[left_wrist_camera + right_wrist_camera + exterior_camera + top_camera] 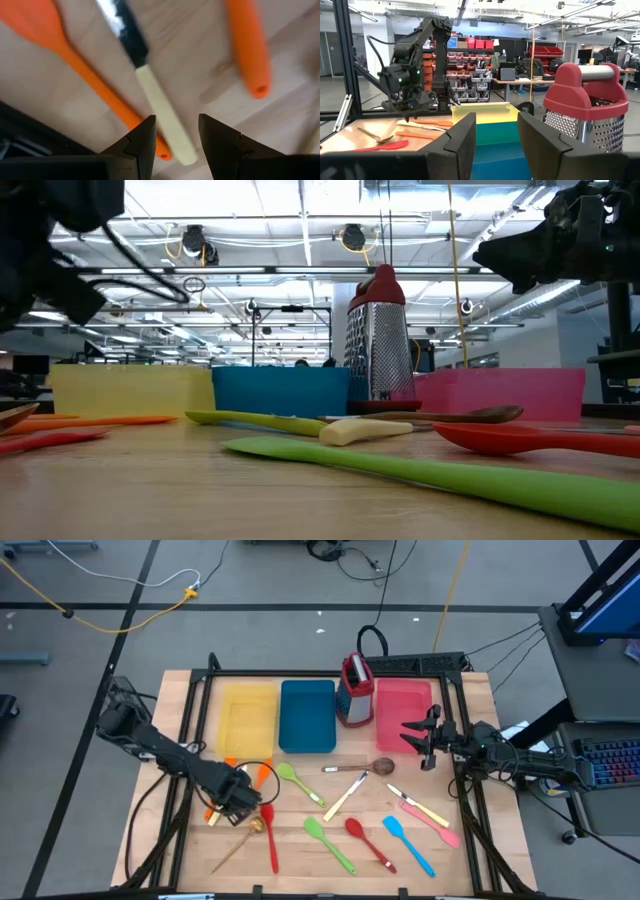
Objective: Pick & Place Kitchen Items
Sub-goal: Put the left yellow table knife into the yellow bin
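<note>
My left gripper (240, 798) hangs low over the table's left part, open. In the left wrist view its fingers (177, 120) stand on either side of a cream knife handle (162, 112), which lies flat with its dark blade end (127, 30) beyond them. An orange spatula (65, 47) and a second orange handle (249, 50) lie beside the knife. My right gripper (412, 740) is open and empty above the pink tray (403, 705). Green (300, 783), red (368, 842), blue (408, 845) and pink (432, 823) utensils lie on the wood.
A yellow tray (247, 715), a blue tray (307, 715) and the pink tray stand in a row at the back. A red-handled metal grater (354, 690) stands upright between the blue and pink trays. A wooden spoon (360, 766), a gold spoon (240, 845) and a red spatula (270, 835) lie nearby.
</note>
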Available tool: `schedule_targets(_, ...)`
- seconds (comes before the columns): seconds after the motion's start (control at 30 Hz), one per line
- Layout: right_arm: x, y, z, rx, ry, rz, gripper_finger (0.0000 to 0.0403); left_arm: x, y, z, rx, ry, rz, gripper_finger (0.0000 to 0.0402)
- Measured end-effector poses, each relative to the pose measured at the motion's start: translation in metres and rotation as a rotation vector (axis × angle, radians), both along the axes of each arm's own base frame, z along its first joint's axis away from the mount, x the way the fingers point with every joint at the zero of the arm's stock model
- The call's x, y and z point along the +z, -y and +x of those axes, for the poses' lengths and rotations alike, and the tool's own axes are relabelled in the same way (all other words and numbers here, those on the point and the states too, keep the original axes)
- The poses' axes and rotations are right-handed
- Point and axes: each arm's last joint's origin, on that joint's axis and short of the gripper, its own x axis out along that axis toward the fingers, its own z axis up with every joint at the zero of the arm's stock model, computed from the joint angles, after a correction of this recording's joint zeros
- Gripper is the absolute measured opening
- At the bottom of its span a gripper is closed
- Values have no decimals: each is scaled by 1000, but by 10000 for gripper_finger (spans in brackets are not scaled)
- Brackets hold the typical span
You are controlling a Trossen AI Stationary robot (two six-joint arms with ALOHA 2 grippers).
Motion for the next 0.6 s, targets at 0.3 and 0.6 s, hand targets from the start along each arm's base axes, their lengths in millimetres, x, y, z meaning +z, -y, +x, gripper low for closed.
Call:
schedule_targets(0.3,-3,0,0,-2,-34,0,141,-22,-3,-5,21,59,2,152)
schedule_targets(0.6,-4,0,1,-1,-45,6,141,-30,-6,-10,9,67,17,140)
